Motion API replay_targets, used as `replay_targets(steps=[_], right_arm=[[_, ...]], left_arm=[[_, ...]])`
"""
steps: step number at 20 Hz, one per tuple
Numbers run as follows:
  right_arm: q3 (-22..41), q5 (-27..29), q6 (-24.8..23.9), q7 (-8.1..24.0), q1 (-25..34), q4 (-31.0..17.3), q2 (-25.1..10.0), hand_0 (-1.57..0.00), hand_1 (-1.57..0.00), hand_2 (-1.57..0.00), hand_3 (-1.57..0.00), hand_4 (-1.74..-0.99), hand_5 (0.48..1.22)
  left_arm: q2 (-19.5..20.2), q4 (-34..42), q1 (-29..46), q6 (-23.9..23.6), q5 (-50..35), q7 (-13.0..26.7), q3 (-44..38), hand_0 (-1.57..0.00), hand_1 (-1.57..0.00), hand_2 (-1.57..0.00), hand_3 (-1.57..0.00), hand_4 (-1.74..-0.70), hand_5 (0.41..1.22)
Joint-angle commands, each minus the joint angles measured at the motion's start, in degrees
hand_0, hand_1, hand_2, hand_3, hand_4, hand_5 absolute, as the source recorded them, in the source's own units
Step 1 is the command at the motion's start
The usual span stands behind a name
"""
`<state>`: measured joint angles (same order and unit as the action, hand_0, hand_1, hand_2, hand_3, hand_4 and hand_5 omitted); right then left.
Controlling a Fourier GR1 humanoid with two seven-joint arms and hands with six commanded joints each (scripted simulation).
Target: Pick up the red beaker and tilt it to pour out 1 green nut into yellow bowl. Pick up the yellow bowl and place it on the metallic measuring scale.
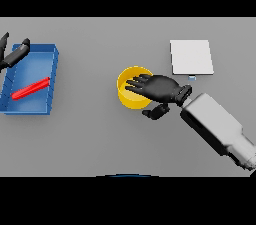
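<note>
The yellow bowl (129, 89) stands near the middle of the grey table. My right hand (159, 89) reaches over the bowl's right rim with straight fingers, its thumb curled below beside the bowl; it hides part of the bowl's inside. No green nut shows. The red beaker (32, 88) lies on its side in the blue tray (52, 74) at the left. My left hand (14, 54) hovers at the tray's upper left corner, fingers fairly straight and holding nothing. The metallic measuring scale (191, 57) lies flat to the upper right of the bowl.
The blue tray has raised walls around the beaker. My right forearm (220, 129) crosses the table's lower right.
</note>
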<state>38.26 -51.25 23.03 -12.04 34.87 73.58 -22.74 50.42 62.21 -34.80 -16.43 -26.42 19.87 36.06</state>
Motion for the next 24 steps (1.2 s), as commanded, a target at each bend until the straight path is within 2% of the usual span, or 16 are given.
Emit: replay_targets(steps=[1,3,5,9,11,13,14,15,16,17,19,21,24], right_arm=[[0.59,-0.46,0.12,-0.17,0.78,-1.57,0.46,0.00,0.00,0.00,0.00,-1.231,0.703],[1.58,-1.37,0.82,-0.17,3.24,-4.95,1.24,0.00,0.00,0.00,0.00,-1.250,0.708],[2.79,-1.78,2.19,-1.06,4.22,-5.63,1.55,0.00,0.00,0.00,0.00,-1.266,0.720],[3.71,-1.92,4.28,-0.45,5.89,-8.15,2.96,0.00,0.00,0.00,0.00,-1.290,0.746],[2.85,-1.00,5.25,0.33,6.29,-8.67,3.46,0.00,0.00,0.00,0.00,-1.305,0.763],[2.69,-0.95,5.68,2.11,5.68,-9.10,4.18,0.00,-0.02,-0.02,-0.04,-1.336,0.810],[2.65,-0.87,6.16,2.34,5.70,-9.20,4.44,-0.11,-0.10,-0.09,-0.10,-1.360,0.842],[2.64,-1.02,6.03,2.22,5.92,-9.58,4.75,-0.29,-0.24,-0.18,-0.17,-1.387,0.873],[3.29,-1.56,5.75,1.31,6.02,-10.03,4.85,-0.54,-0.47,-0.31,-0.26,-1.420,0.943],[3.41,-1.72,5.98,0.90,6.08,-9.48,4.29,-0.75,-0.69,-0.48,-0.35,-1.454,0.999],[3.46,-1.42,6.45,0.90,5.52,-8.73,4.05,-1.05,-1.01,-0.87,-0.57,-1.552,1.079],[2.92,-0.79,6.22,-0.37,5.58,-8.26,3.59,-1.23,-1.21,-1.12,-0.83,-1.614,1.130],[3.46,-1.18,4.95,-0.82,5.79,-8.69,3.43,-1.40,-1.39,-1.22,-1.12,-1.676,1.174]], left_arm=[[0.44,0.28,0.25,0.16,-0.05,-0.22,-0.06,0.00,0.00,0.00,0.00,-0.72,0.688],[0.00,0.45,0.68,-0.15,-0.27,-0.46,-0.04,0.00,0.00,0.00,0.00,-0.72,0.688],[0.42,0.11,0.62,-0.35,-0.16,-0.31,-0.28,0.00,0.00,0.00,0.00,-0.72,0.684],[0.44,0.83,0.98,-0.38,-0.16,-0.91,-0.13,0.00,0.00,0.00,0.00,-0.72,0.688],[0.71,1.99,1.80,-0.76,-0.58,-1.28,-0.26,0.00,0.00,0.00,0.00,-0.72,0.686],[1.22,1.88,1.81,-0.32,-0.68,-1.15,-0.41,0.00,0.00,0.00,0.00,-0.71,0.686],[0.88,1.35,1.70,-0.20,-0.60,-1.22,-0.33,0.00,0.00,0.00,0.00,-0.71,0.689],[0.84,0.98,1.19,-0.29,-0.54,-1.02,-0.52,0.00,0.00,0.00,0.00,-0.71,0.691],[0.64,0.82,1.71,-0.25,-0.76,-2.00,-0.67,0.00,0.00,0.00,0.00,-0.72,0.692],[1.25,1.31,2.58,-0.18,-0.99,-2.45,-0.84,0.00,0.00,0.00,0.00,-0.72,0.692],[1.74,2.15,1.90,-0.33,-0.81,-1.50,-0.74,0.00,0.00,0.00,0.00,-0.72,0.693],[1.50,2.37,1.73,-0.45,-0.87,-1.51,-0.74,0.00,0.00,0.00,0.00,-0.72,0.696],[1.55,1.30,1.29,0.35,-0.90,-1.79,-0.92,0.00,0.00,0.00,0.00,-0.72,0.694]])
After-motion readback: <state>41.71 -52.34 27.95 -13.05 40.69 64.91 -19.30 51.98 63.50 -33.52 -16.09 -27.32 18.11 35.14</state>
